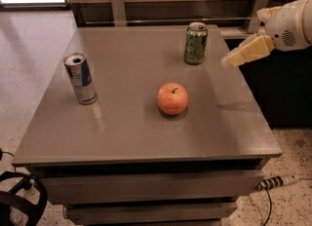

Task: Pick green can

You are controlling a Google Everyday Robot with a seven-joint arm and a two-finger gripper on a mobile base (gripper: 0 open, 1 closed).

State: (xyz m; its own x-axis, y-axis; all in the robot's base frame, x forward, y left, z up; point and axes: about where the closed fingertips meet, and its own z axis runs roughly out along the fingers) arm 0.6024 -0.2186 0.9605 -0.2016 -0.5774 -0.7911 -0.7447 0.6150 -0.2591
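The green can (196, 43) stands upright near the far right of the grey table (122, 127). It is dark green with mottled lighter print and a silver top. My gripper (231, 62) hangs above the table's right edge, to the right of the can and apart from it. Its cream fingers (247, 52) point left toward the can. It holds nothing that I can see.
A red apple (172, 98) sits mid-table in front of the green can. A taller slim blue-and-silver can (80, 78) stands at the left. A wooden wall with metal brackets (117, 6) runs behind the table. A cable (275, 182) lies on the floor at the lower right.
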